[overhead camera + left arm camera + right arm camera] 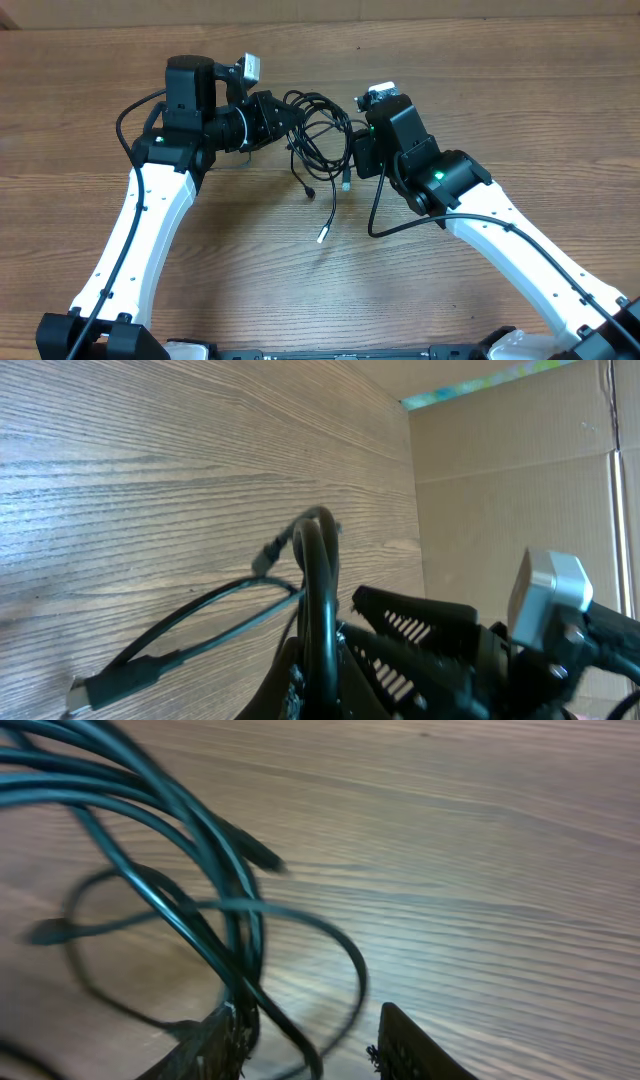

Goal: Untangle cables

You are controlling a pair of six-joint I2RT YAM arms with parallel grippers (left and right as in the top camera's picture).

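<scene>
cables (318, 135) bunched between both jaw sets, strands crossing the right gripper's (310, 1055) parted jaws and crowding one finger; bare table (480, 870) ahead of them, free passage; left gripper (288, 120) closing off the far side of the tangle

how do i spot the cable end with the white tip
Above the wooden table, a black tangle of cables hangs between the left gripper and right gripper. One strand trails from it toward the robot's side and ends in a white-tipped plug, the cable end lying farthest from the tangle.
</scene>
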